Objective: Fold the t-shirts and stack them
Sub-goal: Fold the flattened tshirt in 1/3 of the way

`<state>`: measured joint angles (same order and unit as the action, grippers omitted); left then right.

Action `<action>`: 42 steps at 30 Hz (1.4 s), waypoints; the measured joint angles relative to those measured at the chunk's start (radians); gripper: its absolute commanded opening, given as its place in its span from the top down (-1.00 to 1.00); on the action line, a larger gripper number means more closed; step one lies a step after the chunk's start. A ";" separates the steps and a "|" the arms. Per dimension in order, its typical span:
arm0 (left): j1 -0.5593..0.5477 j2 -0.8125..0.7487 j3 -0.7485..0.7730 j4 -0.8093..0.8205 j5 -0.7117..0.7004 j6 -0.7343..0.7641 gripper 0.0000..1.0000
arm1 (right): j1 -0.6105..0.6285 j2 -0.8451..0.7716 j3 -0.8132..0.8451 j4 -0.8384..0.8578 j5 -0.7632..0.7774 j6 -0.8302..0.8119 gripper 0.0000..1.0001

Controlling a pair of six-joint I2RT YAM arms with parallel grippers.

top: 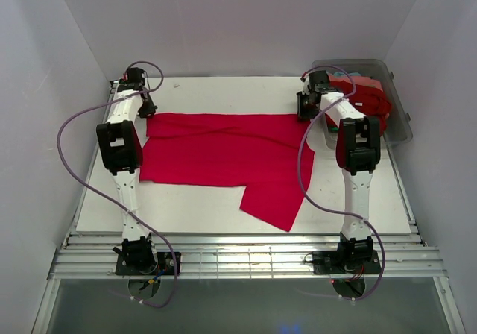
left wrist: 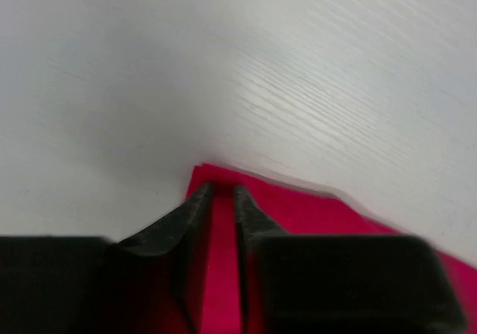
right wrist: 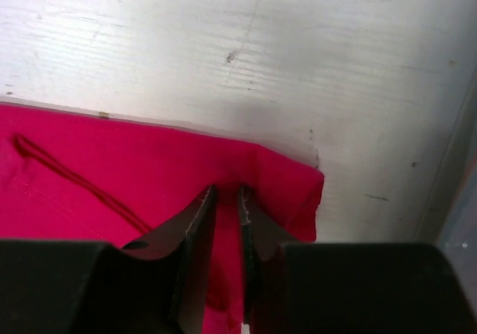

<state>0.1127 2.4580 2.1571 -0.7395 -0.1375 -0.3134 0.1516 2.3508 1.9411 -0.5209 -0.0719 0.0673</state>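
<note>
A red t-shirt [top: 223, 151] lies spread flat on the white table [top: 194, 207], with one sleeve or flap pointing toward the near edge at the right. My left gripper [top: 147, 110] is at the shirt's far left corner. In the left wrist view it [left wrist: 220, 191] is slightly open at that corner of red cloth [left wrist: 313, 207]. My right gripper [top: 307, 112] is at the far right corner. In the right wrist view it [right wrist: 227, 192] is slightly open over a small raised fold of the shirt [right wrist: 112, 155] close to its edge.
A clear plastic bin [top: 399, 118] stands at the back right, holding more red cloth [top: 369, 95], right beside the right arm. White walls enclose the table on three sides. A metal rail [top: 246, 259] runs along the near edge.
</note>
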 measured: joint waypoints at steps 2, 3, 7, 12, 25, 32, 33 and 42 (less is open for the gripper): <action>-0.020 -0.011 0.000 0.003 -0.003 0.014 -0.31 | -0.002 -0.021 -0.039 0.045 -0.026 -0.002 0.45; -0.031 -0.021 -0.003 0.006 -0.005 0.015 -0.45 | -0.002 -0.038 -0.064 0.060 -0.038 -0.003 0.43; -0.070 -0.108 -0.042 0.025 -0.010 0.008 -0.88 | 0.000 -0.124 -0.123 0.089 -0.080 -0.002 0.17; -0.126 -0.289 -0.127 0.066 -0.003 0.001 -0.96 | 0.008 -0.230 -0.122 0.136 -0.148 -0.003 0.16; -0.190 -0.598 -0.582 0.144 0.128 -0.013 -0.96 | 0.061 -0.154 -0.155 0.152 -0.229 0.008 0.13; -0.197 -0.725 -0.695 0.148 0.164 -0.030 -0.96 | 0.119 -0.055 -0.079 0.158 -0.231 0.033 0.12; -0.200 -0.743 -0.705 0.150 0.165 -0.030 -0.96 | 0.127 -0.042 -0.062 0.158 -0.231 0.035 0.12; -0.206 -0.845 -0.766 0.156 0.164 -0.029 -0.96 | 0.159 0.016 0.010 0.180 -0.221 0.054 0.12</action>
<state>-0.0937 1.6135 1.3914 -0.5835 0.0265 -0.3424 0.3103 2.3669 1.9507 -0.3412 -0.2928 0.1211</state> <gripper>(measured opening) 0.979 0.441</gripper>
